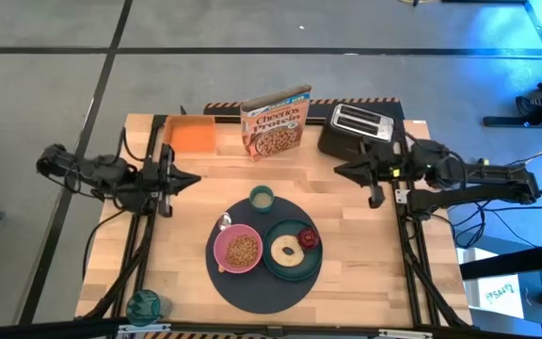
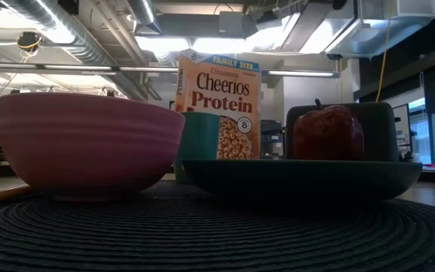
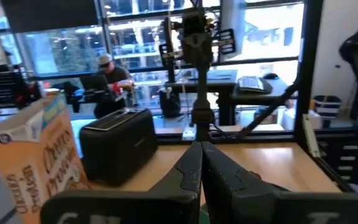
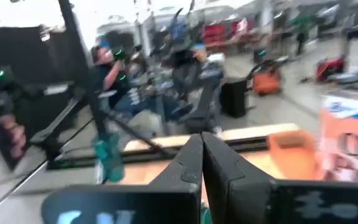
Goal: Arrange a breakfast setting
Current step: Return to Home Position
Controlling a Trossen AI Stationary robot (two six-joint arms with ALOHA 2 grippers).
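A round dark grey mat (image 1: 252, 287) lies at the table's near middle. On it stand a pink bowl (image 1: 238, 250) of cereal, a dark green plate (image 1: 293, 250) with a bagel-like ring (image 1: 285, 250) and a small red food piece (image 1: 309, 237), and a pale-green cup (image 1: 262, 198) at its far edge. A small spoon (image 1: 223, 222) lies beside the bowl. My left gripper (image 1: 194, 179) is shut and empty at the table's left. My right gripper (image 1: 339, 169) is shut and empty at the right. The low view shows the bowl (image 2: 89, 143), the plate (image 2: 300, 177) and the red piece (image 2: 327, 132).
A Cheerios box (image 1: 276, 122) stands at the table's far middle, a black toaster (image 1: 356, 127) to its right and an orange tray (image 1: 193, 135) to its left. A teal object (image 1: 144, 305) sits at the near left corner. A person (image 3: 110, 78) is in the room beyond.
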